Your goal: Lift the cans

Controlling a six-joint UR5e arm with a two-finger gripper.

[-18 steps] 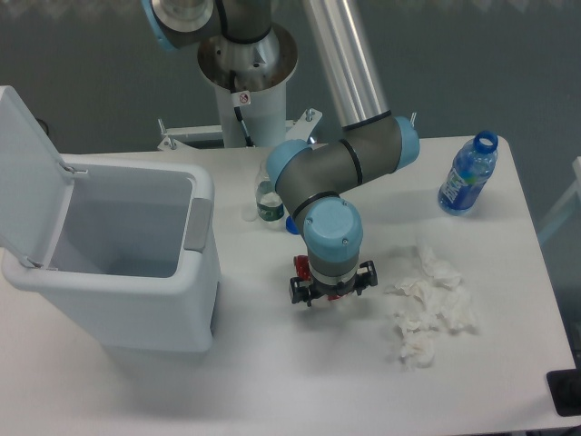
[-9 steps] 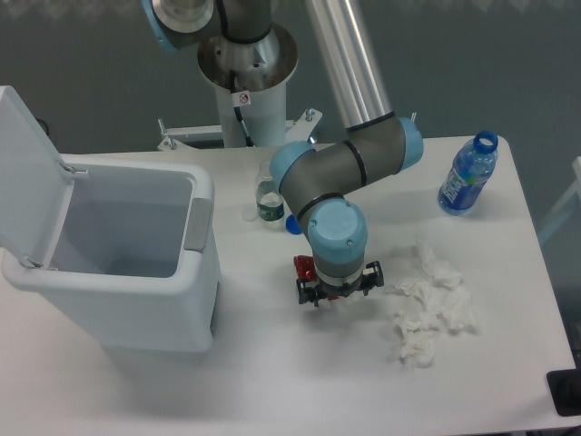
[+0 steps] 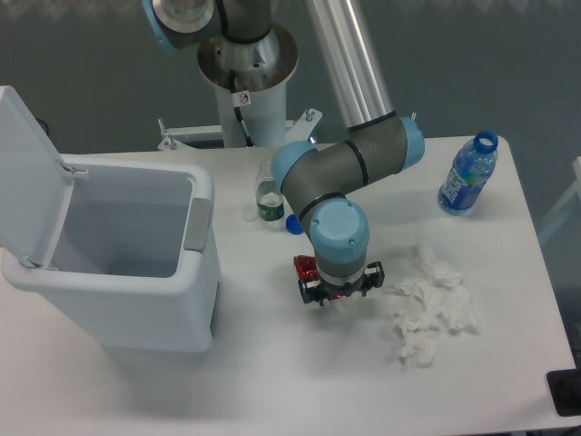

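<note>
Camera view from above the table: the grey-and-blue robot arm [image 3: 349,168] bends down over the middle of the white table [image 3: 272,381], and its black two-finger gripper [image 3: 339,292] sits low, right at the tabletop. The wrist housing covers most of it, so honestly can't tell if the fingers are spread or clamped on anything. The crushed shiny red metal can [image 3: 304,269] pokes out on the left side of the gripper, just under the wrist, lying on the table. Only a small red bit shows, rest is hidden by the arm.

Left of all that is a big white plastic bin [image 3: 136,272] with its lid flipped up and open. Behind the arm, near its elbow, there's a clear plastic bottle with a green label [image 3: 267,202], partly blocked, and a small blue cap [image 3: 292,222] on the table just beside it. To the right of the gripper is a pile of crumpled white tissue [image 3: 428,304], near but not touching. Further back right, near the table edge, a blue plastic bottle [image 3: 468,174] stands with its cap on.
</note>
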